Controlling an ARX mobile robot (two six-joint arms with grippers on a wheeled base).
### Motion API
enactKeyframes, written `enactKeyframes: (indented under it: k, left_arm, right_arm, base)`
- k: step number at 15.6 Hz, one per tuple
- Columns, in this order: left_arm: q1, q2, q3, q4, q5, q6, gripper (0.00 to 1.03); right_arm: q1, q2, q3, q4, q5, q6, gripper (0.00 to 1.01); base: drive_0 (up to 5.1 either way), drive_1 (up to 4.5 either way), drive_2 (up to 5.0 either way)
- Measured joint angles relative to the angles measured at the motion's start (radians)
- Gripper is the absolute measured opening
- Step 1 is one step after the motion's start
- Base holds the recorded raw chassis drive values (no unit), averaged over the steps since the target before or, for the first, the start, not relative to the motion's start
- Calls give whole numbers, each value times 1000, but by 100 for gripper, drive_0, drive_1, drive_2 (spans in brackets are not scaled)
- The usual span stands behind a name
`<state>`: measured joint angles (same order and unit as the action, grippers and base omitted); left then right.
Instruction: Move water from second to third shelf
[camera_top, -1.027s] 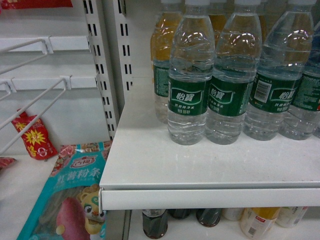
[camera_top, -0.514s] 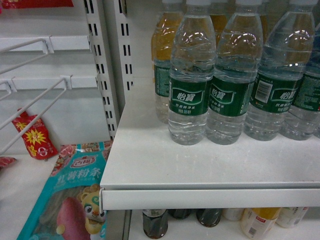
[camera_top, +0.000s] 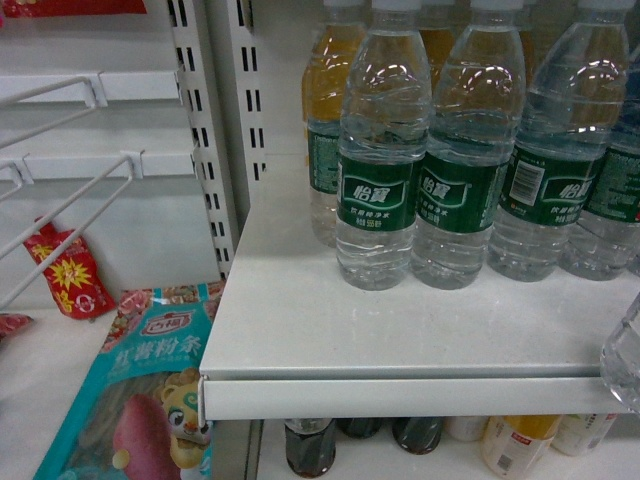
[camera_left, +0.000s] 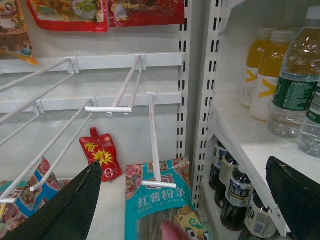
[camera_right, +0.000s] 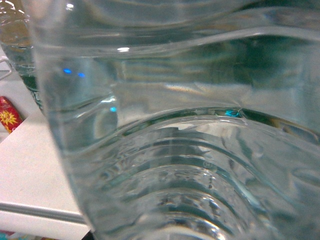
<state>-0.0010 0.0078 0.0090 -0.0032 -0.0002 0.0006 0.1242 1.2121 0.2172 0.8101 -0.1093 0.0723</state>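
A clear ribbed water bottle (camera_right: 175, 125) fills the right wrist view, so close that my right gripper's fingers are hidden behind it. In the head view a piece of this bottle (camera_top: 624, 352) hangs at the right edge, in front of the white shelf's lip (camera_top: 420, 395), resting on nothing. Only a dark sliver of the gripper shows at the bottom. Several more green-labelled water bottles (camera_top: 380, 150) stand in a row on that shelf. My left gripper (camera_left: 182, 170) hangs open and empty to the left of the shelving.
Yellow drink bottles (camera_left: 267, 75) stand behind the water. Dark bottles (camera_top: 309, 445) sit on the shelf below. White wire hooks (camera_left: 152, 135) jut from the left panel. A teal noodle packet (camera_top: 140, 400) and a red sachet (camera_top: 70, 272) lie beneath the hooks.
The held water bottle has come into the head view at the right edge, in front of the shelf lip. Nothing else moved.
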Motion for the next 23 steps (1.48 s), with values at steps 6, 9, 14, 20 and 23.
enactKeyframes:
  k: [6, 9, 14, 20, 23]
  left_arm:
    - [0, 0, 0, 0, 0, 0, 98]
    - [0, 0, 0, 0, 0, 0, 98]
    - [0, 0, 0, 0, 0, 0, 98]
    - [0, 0, 0, 0, 0, 0, 98]
    - [0, 0, 0, 0, 0, 0, 98]
  right_arm:
    - [33, 166, 142, 38, 35, -22, 40]
    - [70, 213, 198, 24, 46, -22, 40]
    - [92, 294, 277, -13, 84, -30, 40]
    - [111, 352, 319, -24, 115, -41, 40]
    - [112, 369, 328, -13, 117, -40, 40]
  base:
    - [0, 0, 0]
    - [0, 0, 0]
    - [0, 0, 0]
    - [0, 0, 0]
    - [0, 0, 0]
